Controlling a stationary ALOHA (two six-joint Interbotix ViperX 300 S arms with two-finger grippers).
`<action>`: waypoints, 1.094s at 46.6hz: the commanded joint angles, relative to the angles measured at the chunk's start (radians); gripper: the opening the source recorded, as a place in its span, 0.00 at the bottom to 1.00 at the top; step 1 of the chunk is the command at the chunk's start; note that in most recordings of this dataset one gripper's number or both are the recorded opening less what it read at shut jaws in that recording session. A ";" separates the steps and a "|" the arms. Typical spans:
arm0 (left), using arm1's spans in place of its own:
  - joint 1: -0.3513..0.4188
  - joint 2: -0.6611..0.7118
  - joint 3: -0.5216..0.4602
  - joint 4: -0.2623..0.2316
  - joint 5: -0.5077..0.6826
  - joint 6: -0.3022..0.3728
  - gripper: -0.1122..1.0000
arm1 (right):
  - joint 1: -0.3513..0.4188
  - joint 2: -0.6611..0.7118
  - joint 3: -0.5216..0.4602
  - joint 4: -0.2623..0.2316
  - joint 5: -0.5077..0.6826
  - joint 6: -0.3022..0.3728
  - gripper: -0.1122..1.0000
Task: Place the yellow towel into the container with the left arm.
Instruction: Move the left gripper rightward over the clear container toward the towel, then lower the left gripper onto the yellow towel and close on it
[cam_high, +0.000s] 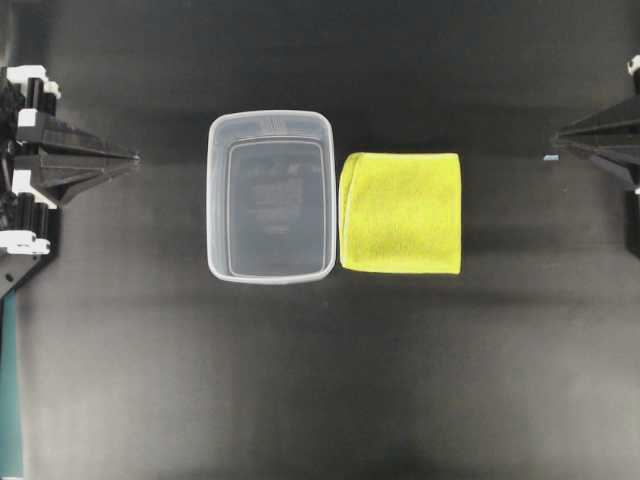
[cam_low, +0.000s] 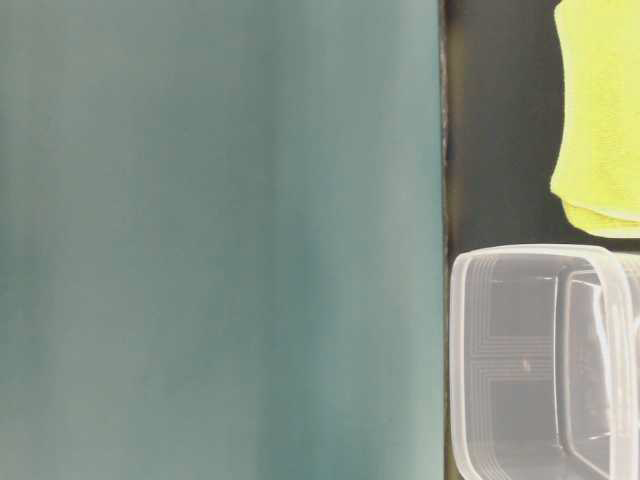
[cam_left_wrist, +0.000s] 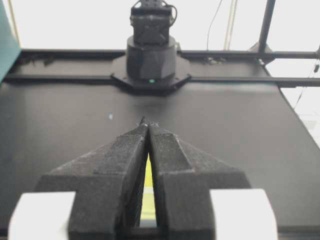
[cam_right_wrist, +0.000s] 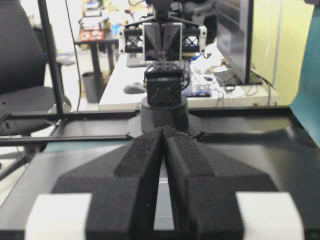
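The yellow towel (cam_high: 402, 212) lies folded flat on the black table, just right of the container (cam_high: 270, 196), its edge nearly touching the rim. The container is a clear tub and stands empty. Both show in the table-level view, the towel (cam_low: 600, 120) and the container (cam_low: 540, 360). My left gripper (cam_high: 135, 157) is shut and empty at the far left, well away from the container. In the left wrist view (cam_left_wrist: 148, 125) a sliver of the towel (cam_left_wrist: 148, 190) shows through the slit behind the closed tips. My right gripper (cam_high: 555, 140) is shut and empty at the far right, and also shows in its wrist view (cam_right_wrist: 164, 131).
A teal panel (cam_low: 220, 240) fills most of the table-level view and shows at the table's left edge (cam_high: 10, 400). The opposite arm's base (cam_left_wrist: 150, 55) stands at the far end of the table. Desks and a chair lie beyond the table (cam_right_wrist: 30, 60).
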 joint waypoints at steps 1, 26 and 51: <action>0.006 0.034 -0.009 0.037 0.052 -0.054 0.15 | 0.015 0.012 -0.005 0.006 -0.003 0.011 0.11; 0.012 0.295 -0.410 0.040 0.511 -0.095 0.10 | 0.020 -0.091 -0.020 0.017 0.272 0.058 0.11; 0.017 0.713 -0.772 0.040 0.735 -0.032 0.20 | -0.040 -0.264 -0.034 0.017 0.512 0.094 0.84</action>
